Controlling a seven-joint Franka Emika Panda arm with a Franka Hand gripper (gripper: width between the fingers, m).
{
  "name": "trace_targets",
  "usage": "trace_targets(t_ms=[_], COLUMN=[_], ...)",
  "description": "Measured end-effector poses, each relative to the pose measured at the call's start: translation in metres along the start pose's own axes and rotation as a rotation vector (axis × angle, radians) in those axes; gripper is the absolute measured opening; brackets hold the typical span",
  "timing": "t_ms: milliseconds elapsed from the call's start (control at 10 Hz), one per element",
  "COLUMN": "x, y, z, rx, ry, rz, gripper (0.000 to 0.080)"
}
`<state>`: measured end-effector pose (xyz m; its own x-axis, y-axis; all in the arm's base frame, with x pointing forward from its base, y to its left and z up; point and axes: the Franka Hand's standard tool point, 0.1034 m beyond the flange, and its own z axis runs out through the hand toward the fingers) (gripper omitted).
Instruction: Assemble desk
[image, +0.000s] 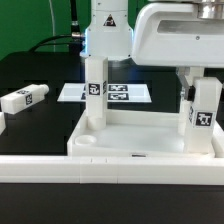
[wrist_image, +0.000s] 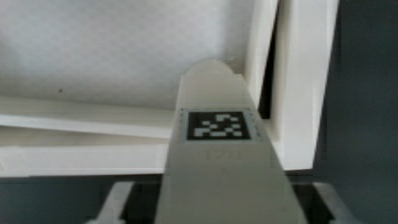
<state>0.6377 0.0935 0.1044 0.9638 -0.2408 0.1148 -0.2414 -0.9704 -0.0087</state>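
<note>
The gripper (image: 196, 90) is closed narrow on the top of a leg (image: 204, 118) standing upright in the desk top's (image: 140, 152) corner, on the exterior view's right. A second leg (image: 93, 95) stands in the opposite corner. A loose leg (image: 25, 98) lies on the black table (image: 40, 130), apart from the top.

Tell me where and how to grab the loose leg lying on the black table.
Grip the loose leg at mid-length, coming straight down from above. It lies flat on the table, apart from the desk top, so both long side faces look free for the jaws; close across its narrow width.
</note>
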Motion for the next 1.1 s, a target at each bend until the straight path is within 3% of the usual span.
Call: trace_targets(t_ms=[500, 1100], x=[-0.0018, -0.003], y=[-0.0026, -0.0037], z=[0.0017, 0.0021], rx=[0.016, 0.018], ry=[-0.007, -0.02], rz=[0.495, 0.939], gripper=[0.0291, 0.0291])
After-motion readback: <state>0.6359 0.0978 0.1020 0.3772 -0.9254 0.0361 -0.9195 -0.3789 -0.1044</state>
